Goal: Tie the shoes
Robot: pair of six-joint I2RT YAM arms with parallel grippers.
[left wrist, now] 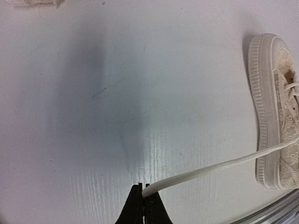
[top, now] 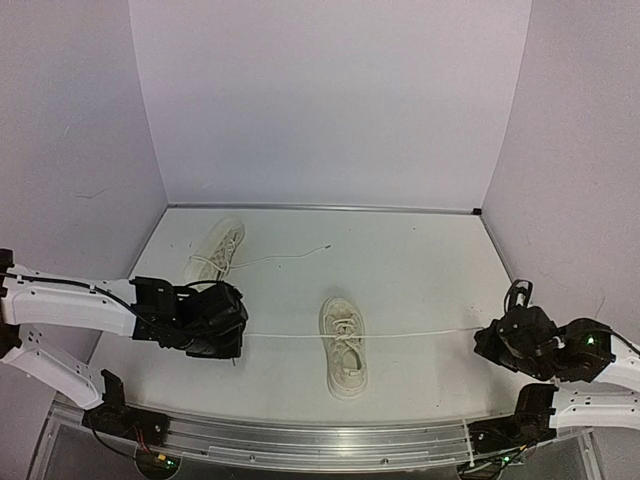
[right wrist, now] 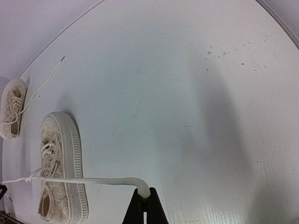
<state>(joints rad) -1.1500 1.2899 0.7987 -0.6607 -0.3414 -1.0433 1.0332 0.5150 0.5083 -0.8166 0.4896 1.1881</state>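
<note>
A cream-white sneaker (top: 343, 346) lies in the middle of the table, toe toward the back. Its two white laces are pulled out straight to either side. My left gripper (top: 238, 336) is shut on the left lace end (left wrist: 148, 190), left of the shoe (left wrist: 276, 112). My right gripper (top: 484, 333) is shut on the right lace end (right wrist: 145, 191), right of the shoe (right wrist: 60, 165). A second sneaker (top: 215, 250) lies at the back left, one loose lace (top: 290, 256) trailing right; it shows in the right wrist view (right wrist: 11, 113) too.
White walls enclose the table on three sides. A metal rail (top: 320, 437) runs along the near edge by the arm bases.
</note>
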